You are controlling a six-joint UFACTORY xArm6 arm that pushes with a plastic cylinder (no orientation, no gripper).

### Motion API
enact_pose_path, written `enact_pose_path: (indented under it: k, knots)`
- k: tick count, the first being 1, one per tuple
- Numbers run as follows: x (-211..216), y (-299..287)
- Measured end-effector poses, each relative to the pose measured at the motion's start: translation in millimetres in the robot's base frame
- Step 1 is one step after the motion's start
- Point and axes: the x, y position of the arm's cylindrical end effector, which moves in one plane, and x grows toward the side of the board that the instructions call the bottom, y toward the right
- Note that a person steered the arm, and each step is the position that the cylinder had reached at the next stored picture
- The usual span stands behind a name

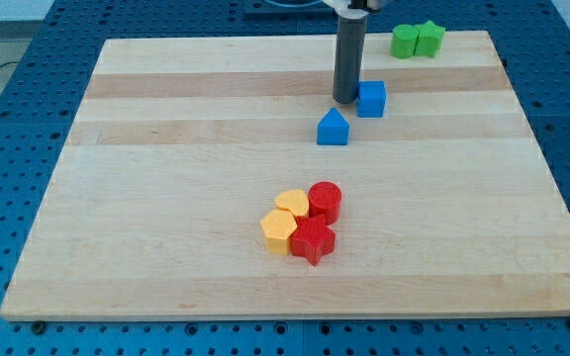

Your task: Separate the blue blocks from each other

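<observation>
Obs: your arm carries no claw, so there is nothing that opens, closes or holds. It ends in a dark rod, and my tip (346, 100) rests on the counter (166, 198) in the upper middle of the view.

Blue blocks: the blue cube (371, 98) sits immediately to the view's right of my tip, touching it or very nearly so; the gap, if any, is too small to resolve. The blue house-shaped block (332, 128) lies just below my tip and slightly to the view's left, close but apparently not in contact. The two blue blocks are near each other on a diagonal, with a narrow gap between them, not touching.

Key relation: my tip stands at the upper-left end of that gap, with the cube on its right flank and the house-shaped block below it. Judgement: a push toward the view's right should carry the cube away along the board, while the house-shaped block stays put. Watch that the cube does not rotate off the rod.

Other items, none in the way: a green pair (417, 40) at the view's top right, touching each other. A cluster near the bottom centre holds two yellow blocks (284, 221), a red cylinder (325, 201) and a red star-like block (313, 240), all packed together and well apart from the blue ones.

Status: separation looks partial and needs widening.
</observation>
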Motion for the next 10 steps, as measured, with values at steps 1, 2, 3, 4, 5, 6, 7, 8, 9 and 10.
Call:
enact_pose_path:
  k: [1, 2, 3, 4, 5, 6, 7, 8, 9, 10]
  knots:
    - [0.0, 4.0]
    - [14.1, -24.0]
    - [37.4, -12.0]
    - [30.7, 42.5]
    - [4.6, 88.8]
    - [13.7, 65.7]
    - [9.9, 36.8]
    - [-11.7, 68.2]
    - [-20.1, 97.5]
    - [-6.9, 89.2]
